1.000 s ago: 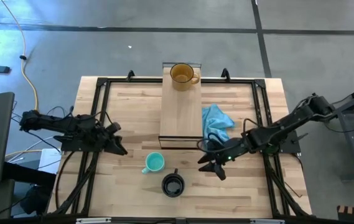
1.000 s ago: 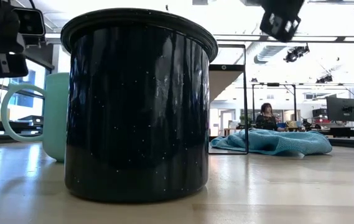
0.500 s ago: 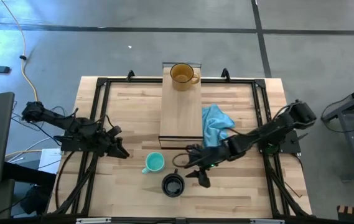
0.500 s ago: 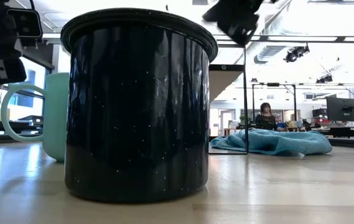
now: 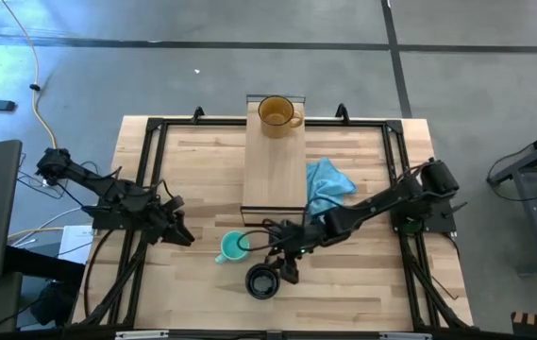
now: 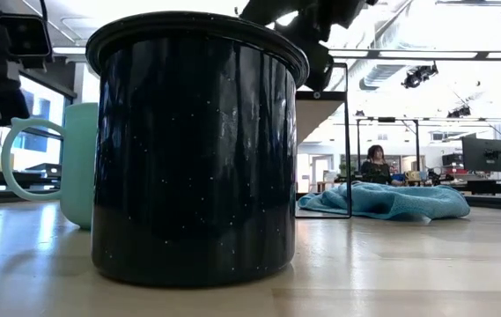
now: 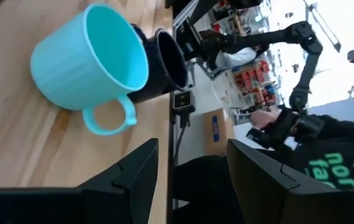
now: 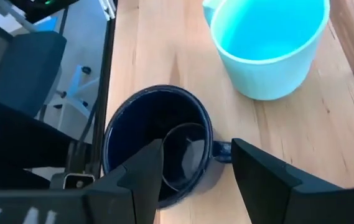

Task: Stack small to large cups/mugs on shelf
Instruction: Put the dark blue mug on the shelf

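The amber glass mug [image 5: 275, 113] stands on the far end of the light-wood shelf [image 5: 275, 175]. On the table near its front edge stand the teal mug [image 5: 235, 246] [image 8: 267, 43] and the black mug [image 5: 261, 280] [image 8: 158, 146], both upright. My right gripper [image 5: 279, 263] [image 8: 195, 180] hangs open just above and to the right of the black mug, slanting down toward it, and touches nothing. My left gripper [image 5: 176, 231] [image 7: 192, 180] is open at the table's left, looking at the teal mug [image 7: 96, 62].
A crumpled blue cloth [image 5: 327, 186] lies right of the shelf, under my right arm. The two mugs stand close together, the teal one's handle [image 7: 108, 118] toward the left. A dark metal frame [image 5: 155, 142] runs round the table. A person's sleeve shows beyond the near edge.
My right gripper has swept from beside the blue cloth toward the table's left and near edge, sinking and tipping further down, and now hangs by the black mug, still open. The mugs have kept still.
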`<state>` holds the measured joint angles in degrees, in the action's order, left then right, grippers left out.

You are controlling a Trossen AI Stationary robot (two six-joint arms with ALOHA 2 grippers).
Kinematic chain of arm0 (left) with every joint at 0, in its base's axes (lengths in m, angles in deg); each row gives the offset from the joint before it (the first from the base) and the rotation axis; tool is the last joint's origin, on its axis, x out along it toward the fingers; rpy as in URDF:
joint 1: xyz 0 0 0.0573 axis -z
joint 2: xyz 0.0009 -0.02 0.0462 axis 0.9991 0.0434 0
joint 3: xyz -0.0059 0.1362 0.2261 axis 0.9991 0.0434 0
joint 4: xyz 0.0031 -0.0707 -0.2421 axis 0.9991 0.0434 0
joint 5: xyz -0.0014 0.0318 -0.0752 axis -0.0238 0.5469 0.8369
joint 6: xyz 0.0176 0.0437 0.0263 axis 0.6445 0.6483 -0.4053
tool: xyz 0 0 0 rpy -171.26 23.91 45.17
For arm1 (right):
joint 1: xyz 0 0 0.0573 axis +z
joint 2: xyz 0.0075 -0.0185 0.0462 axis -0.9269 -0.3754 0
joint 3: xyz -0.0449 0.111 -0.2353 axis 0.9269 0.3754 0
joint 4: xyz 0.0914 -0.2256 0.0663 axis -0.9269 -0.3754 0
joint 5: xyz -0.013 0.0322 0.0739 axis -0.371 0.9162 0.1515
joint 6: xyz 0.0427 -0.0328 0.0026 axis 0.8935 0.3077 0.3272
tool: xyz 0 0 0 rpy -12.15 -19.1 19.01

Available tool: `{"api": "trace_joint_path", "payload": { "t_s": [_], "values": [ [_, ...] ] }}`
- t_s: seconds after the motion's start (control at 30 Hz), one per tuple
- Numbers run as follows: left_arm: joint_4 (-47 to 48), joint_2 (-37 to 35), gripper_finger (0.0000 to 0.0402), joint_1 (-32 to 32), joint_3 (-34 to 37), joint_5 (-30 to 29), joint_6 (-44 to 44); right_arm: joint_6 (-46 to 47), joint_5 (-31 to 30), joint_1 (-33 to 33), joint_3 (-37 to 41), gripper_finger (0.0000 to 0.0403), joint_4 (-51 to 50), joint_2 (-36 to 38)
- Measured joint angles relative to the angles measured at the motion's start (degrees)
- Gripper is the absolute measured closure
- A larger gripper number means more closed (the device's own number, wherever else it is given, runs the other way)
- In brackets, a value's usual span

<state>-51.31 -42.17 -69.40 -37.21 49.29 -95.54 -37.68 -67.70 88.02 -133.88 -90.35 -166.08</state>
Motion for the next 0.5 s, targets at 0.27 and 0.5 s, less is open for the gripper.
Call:
{"api": "trace_joint_path", "payload": {
  "t_s": [0.27, 0.5],
  "values": [
    [2.31, 0.00, 0.0222, -0.09, 0.00, 0.08, 1.75, -3.53, 0.60, 0.29, -6.87, 0.0222, -2.49, -5.53],
    [2.94, 0.00, 0.0222, -0.09, 0.00, 0.16, 2.62, -2.72, 0.56, 0.27, -8.11, 0.0222, -4.01, -7.90]
  ]
}}
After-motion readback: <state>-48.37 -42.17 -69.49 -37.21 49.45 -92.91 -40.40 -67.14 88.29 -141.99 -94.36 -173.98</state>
